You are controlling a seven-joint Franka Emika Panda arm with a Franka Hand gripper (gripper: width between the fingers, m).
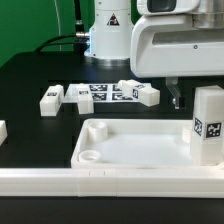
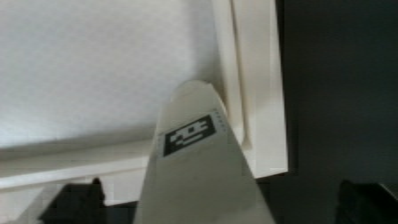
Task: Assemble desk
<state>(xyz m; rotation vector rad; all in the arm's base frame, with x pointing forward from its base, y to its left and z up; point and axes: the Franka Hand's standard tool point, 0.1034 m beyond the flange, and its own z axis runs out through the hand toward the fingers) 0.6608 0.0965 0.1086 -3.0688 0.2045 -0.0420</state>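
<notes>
The arm's fingers (image 1: 176,99) hang spread wide around the upright leg at the near right corner of the desk top (image 1: 135,143) — a large white tray with a raised rim that lies flat below them, filling the near part of the scene. One dark fingertip shows under the white wrist housing in the exterior view; in the wrist view both fingers (image 2: 71,202) stand far apart at the picture's corners, the upright leg's top between them.

Between the fingers, seen from the wrist, a white square-section leg (image 2: 187,160) with a black-and-white tag points up toward the camera, apart from both tips. The same upright leg (image 1: 207,125) stands in the exterior view at the tray's corner, between the fingers and hiding one of them.

Beyond the tray, on the exterior view's left of the fingers, three more tagged legs (image 1: 137,92) lie on the worktop in a loose row beside the marker board (image 1: 98,90) — one leg (image 1: 51,100) furthest out, well apart from the fingers.
</notes>
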